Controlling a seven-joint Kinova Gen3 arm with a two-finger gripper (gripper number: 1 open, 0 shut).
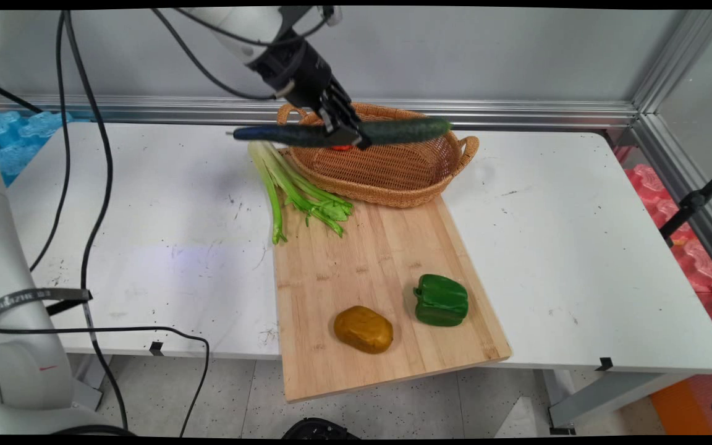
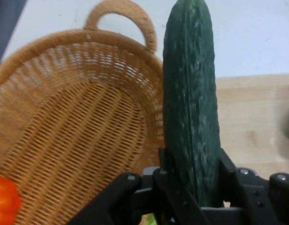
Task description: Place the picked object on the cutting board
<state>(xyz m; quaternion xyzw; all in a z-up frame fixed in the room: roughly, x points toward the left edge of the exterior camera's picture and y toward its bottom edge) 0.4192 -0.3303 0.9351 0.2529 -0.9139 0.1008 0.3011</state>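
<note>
White surface [image 1: 578,247], speckled with dark marks, grey wall behind with aluminium rails. Tool [image 1: 347,137] at upper centre pinches a cucumber [image 1: 402,131] level above the basket [image 1: 387,170]. Cutting board [image 1: 368,259] carries celery [image 1: 294,185], potato [image 1: 363,329], pepper [image 1: 441,300]. Writing on the arm's strap.

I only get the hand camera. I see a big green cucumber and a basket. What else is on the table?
Observer: A wooden board with a green pepper on it.
Operator: Anything beside the pepper?
Observer: A brown potato, just to its left in the main view.
Operator: Is my cucumber high up?
Observer: Yes, the tool holds the cucumber level above the basket, celery lying next to it.
</note>
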